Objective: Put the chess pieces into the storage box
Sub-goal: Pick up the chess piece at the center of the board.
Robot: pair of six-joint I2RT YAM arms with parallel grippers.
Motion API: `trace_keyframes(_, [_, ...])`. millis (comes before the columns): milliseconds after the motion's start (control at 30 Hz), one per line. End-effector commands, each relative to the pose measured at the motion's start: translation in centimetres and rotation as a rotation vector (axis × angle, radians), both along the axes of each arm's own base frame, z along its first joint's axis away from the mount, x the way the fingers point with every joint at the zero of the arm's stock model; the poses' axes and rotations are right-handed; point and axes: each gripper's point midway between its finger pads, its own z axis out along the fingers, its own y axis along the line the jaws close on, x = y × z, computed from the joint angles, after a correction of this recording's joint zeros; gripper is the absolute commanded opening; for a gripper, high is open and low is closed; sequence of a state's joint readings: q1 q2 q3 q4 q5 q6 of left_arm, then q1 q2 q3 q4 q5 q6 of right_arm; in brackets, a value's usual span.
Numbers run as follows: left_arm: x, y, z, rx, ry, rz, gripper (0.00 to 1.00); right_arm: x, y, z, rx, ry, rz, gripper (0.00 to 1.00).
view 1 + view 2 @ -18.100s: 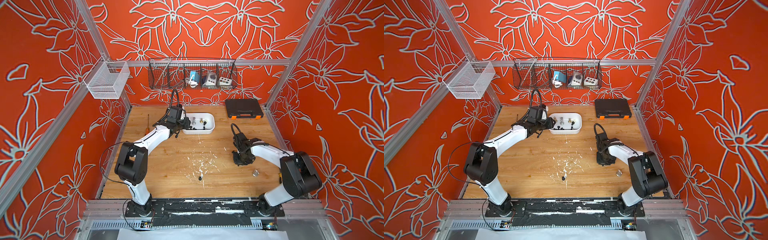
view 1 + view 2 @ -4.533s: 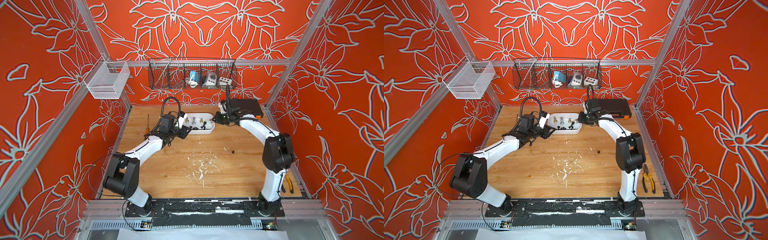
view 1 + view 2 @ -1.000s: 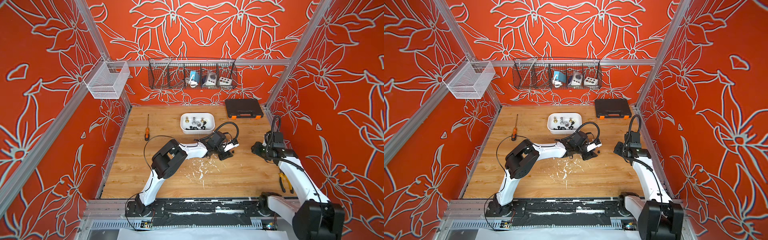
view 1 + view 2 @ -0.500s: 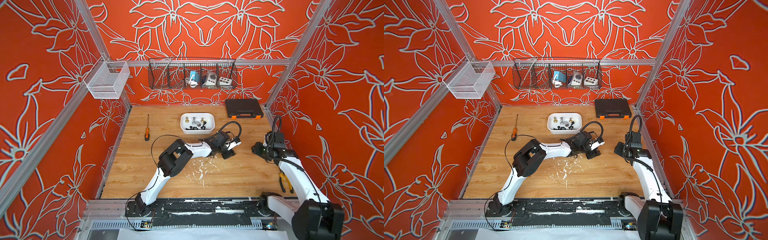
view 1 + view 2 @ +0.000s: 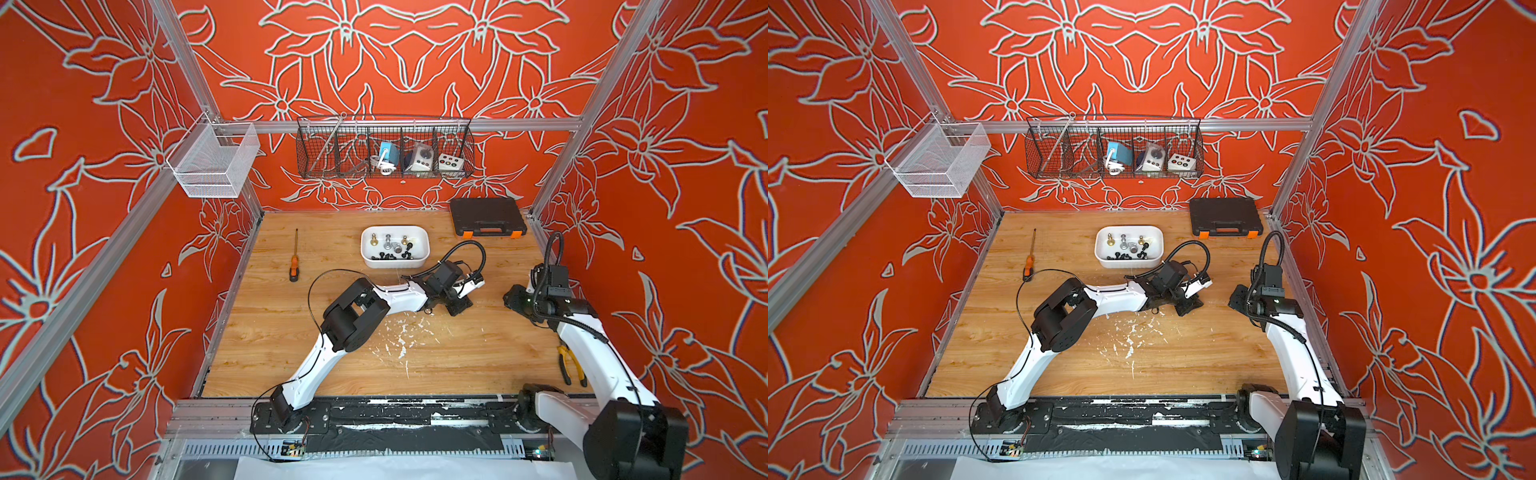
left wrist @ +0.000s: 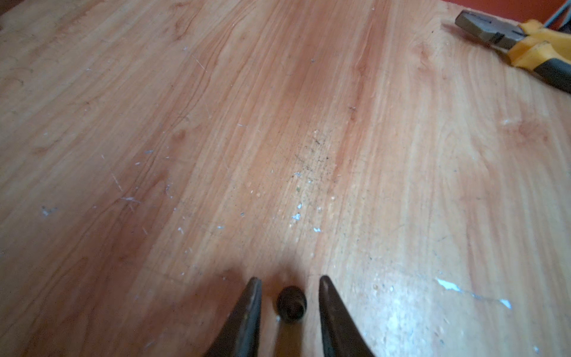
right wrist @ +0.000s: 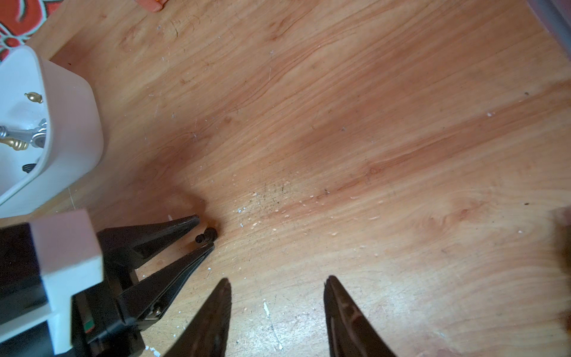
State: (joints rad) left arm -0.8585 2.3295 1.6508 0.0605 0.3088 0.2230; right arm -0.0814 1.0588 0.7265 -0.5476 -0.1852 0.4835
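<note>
Black piece (image 7: pixel 206 236) on the table (image 5: pixel 340 365), lying on its side between the fingers of my left gripper (image 7: pixel 204 232), a little in front of the storage box (image 7: pixel 74 129) and off its right corner. From the right wrist camera I read its long axis as running roughly along the fingers. The small rounded end points back toward the gripper body and the wider end points out past the fingertips. From the left wrist camera the same piece (image 6: pixel 291 304) shows end-on as a blurred dark disc, and I cannot tell which end faces me.

The left gripper (image 6: pixel 289 279) has its jaws apart. There is a sliver of bare wood on each side of the piece, so they straddle it without pinching it. In both top views the gripper (image 5: pixel 459 305) covers the piece and I cannot see it.

My right gripper (image 7: pixel 278 279) hangs over bare table just beside the left one, with its jaws about half open and nothing between them. In a top view it sits off to the right (image 5: pixel 510 300).

The white storage box (image 5: pixel 395 261) stands near the back of the table. The other chess pieces (image 5: pixel 392 249) are inside it: gold and silver ones upright along the far side, small black ones lying along the near wall.

Also on the table are yellow-handled pliers (image 6: pixel 525 46) at the right edge, a screwdriver (image 5: pixel 294 262) on the left and a black case (image 5: pixel 486 216) at the back right.
</note>
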Motion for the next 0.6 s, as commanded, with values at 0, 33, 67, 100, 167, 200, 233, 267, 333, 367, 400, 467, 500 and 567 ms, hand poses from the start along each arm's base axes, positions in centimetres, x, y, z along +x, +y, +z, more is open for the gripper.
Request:
trace_keyframes(0, [-0.6,-0.4,-0.9,0.009,0.013,-0.025,0.28,-0.6,-0.2,-0.3,-0.002,0.013,-0.005,0.51])
trace_keyframes(33, [-0.6,-0.5,-0.9,0.008,0.014,-0.027,0.27,-0.6,-0.2,-0.3,-0.002,0.014,-0.005,0.51])
trace_keyframes(67, [-0.7,-0.5,-1.0,0.009,0.017,-0.028,0.25,-0.6,-0.2,-0.3,-0.003,0.015,-0.002,0.51])
trace_keyframes(100, [-0.7,-0.5,-1.0,0.008,0.016,-0.029,0.23,-0.7,-0.2,-0.3,-0.004,0.016,-0.004,0.51])
trace_keyframes(167, [-0.7,-0.5,-1.0,0.006,0.017,-0.032,0.19,-0.7,-0.2,-0.3,-0.004,0.016,-0.003,0.51])
trace_keyframes(200, [-0.7,-0.6,-1.0,0.003,0.018,-0.032,0.17,-0.7,-0.2,-0.3,-0.005,0.015,-0.004,0.51])
trace_keyframes(233, [-0.8,-0.7,-0.9,0.000,0.020,-0.037,0.14,-0.7,-0.2,-0.3,-0.005,0.016,-0.004,0.51])
trace_keyframes(267, [-1.0,-0.7,-0.9,-0.001,0.026,-0.043,0.12,-0.7,-0.2,-0.4,-0.005,0.018,-0.004,0.51])
trace_keyframes(333, [-1.2,-0.7,-1.0,0.001,0.030,-0.047,0.11,-0.7,-0.3,-0.3,-0.005,0.017,-0.005,0.50])
trace_keyframes(367, [-1.2,-0.7,-1.0,0.003,0.031,-0.047,0.10,-0.7,-0.3,-0.3,-0.005,0.017,-0.006,0.50])
trace_keyframes(400, [-1.2,-0.6,-0.9,0.004,0.033,-0.040,0.10,-0.7,-0.3,-0.3,-0.005,0.014,-0.006,0.50])
trace_keyframes(467, [-1.0,-0.5,0.1,-0.003,0.038,-0.014,0.09,-0.7,-0.3,-0.2,-0.008,0.014,-0.005,0.50])
trace_keyframes(500, [-0.8,-0.5,1.2,-0.019,0.035,-0.009,0.09,-0.8,-0.3,-0.3,-0.008,0.017,-0.005,0.50])
trace_keyframes(567, [-0.3,-0.3,4.3,-0.060,0.011,0.013,0.09,-0.8,-0.3,-0.2,-0.011,0.018,-0.002,0.50])
